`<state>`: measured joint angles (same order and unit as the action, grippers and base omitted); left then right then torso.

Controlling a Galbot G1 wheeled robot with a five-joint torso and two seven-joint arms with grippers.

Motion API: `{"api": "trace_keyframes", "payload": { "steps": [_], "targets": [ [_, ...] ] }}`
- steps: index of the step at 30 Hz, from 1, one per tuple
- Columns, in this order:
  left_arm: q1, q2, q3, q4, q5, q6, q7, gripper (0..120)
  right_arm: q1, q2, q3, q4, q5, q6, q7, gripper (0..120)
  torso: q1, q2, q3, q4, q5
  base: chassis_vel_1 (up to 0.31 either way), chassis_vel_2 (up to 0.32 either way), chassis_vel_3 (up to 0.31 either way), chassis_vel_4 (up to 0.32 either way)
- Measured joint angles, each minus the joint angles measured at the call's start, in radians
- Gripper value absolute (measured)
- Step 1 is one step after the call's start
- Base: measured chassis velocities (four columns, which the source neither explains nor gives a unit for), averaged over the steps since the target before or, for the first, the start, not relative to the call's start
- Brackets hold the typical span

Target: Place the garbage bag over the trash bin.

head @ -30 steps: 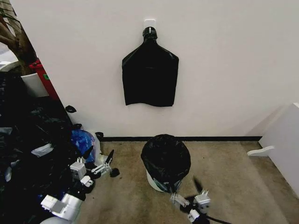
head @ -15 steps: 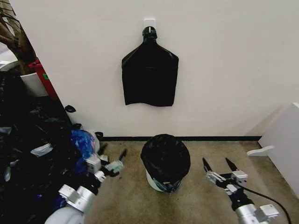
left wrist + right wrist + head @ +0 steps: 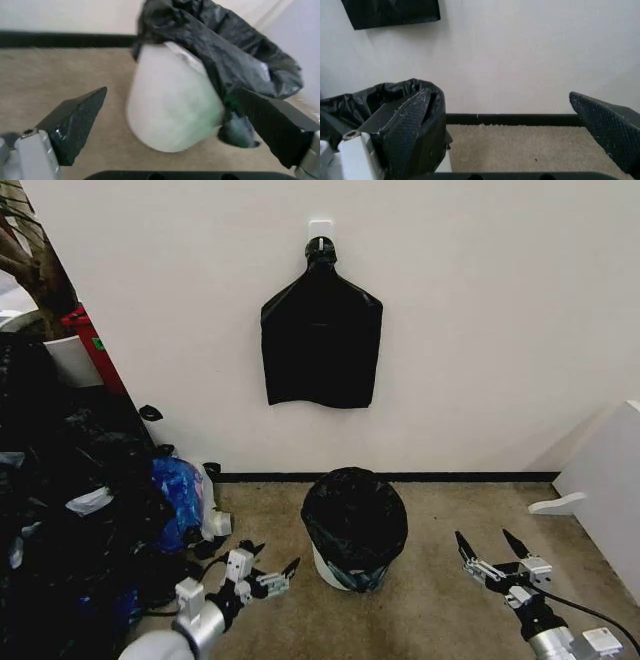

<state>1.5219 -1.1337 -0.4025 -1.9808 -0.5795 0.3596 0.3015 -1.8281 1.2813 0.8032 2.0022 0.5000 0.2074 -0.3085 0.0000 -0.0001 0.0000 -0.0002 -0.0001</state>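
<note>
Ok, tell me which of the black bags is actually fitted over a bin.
The garbage bag on the floor: it drapes over the cream trash bin. The flat black bundle hangs from a wall hook.

One trash bin (image 3: 335, 572), one garbage bag (image 3: 354, 515) over it, two grippers.

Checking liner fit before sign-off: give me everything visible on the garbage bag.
The garbage bag is thin, glossy black plastic, crinkled and loose. It drapes over the top of the trash bin, hiding the rim and billowing wider than it. The skirt hangs unevenly, low on one side while the cream wall below stays bare. A twisted tail dangles near the base. It touches nothing but the bin; the left end effector and right end effector sit open, apart from it.
</note>
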Motion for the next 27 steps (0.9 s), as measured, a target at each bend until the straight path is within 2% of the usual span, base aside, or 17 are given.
{"api": "trace_keyframes", "payload": {
  "steps": [4,8,12,15,22,27],
  "targets": [
    [-0.047,0.028,0.048,0.02,-0.058,0.049,0.005,100,0.002,0.015,-0.002,0.004,-0.006,0.0,0.001,100,0.0,0.0,0.0,0.0,0.0,0.0,0.0,0.0,0.0],
    [-0.072,0.09,0.101,0.023,-0.141,0.117,0.004,100,0.004,0.036,-0.006,0.006,-0.02,0.0,0.003,100,0.0,0.0,0.0,0.0003,0.0003,0.0,0.0,0.0,0.0],
    [-0.103,0.108,0.134,0.031,-0.204,0.153,-0.024,100,0.006,0.047,-0.003,0.006,-0.023,0.0,0.005,100,0.0,0.0,0.0,0.0003,0.0001,0.0,0.0,0.0,0.0],
    [-0.145,0.089,0.176,0.056,-0.252,0.185,-0.069,100,0.006,0.054,0.003,0.005,-0.024,0.001,0.005,100,0.0,0.0,0.0,0.0003,0.0001,0.0,0.0,0.0,0.0],
    [-0.23,0.04,0.276,0.126,-0.285,0.216,-0.154,100,0.002,0.063,0.007,-0.004,-0.027,0.003,0.015,100,0.0,0.0,0.0,0.0002,0.0002,0.0,0.0,0.0,0.0],
    [-0.273,0.017,0.308,0.162,-0.317,0.226,-0.188,100,0.003,0.064,0.014,-0.009,-0.028,0.003,0.017,100,0.0,0.0,0.0,0.0002,0.0002,0.0,0.0,0.0,0.0]
  ]
}}
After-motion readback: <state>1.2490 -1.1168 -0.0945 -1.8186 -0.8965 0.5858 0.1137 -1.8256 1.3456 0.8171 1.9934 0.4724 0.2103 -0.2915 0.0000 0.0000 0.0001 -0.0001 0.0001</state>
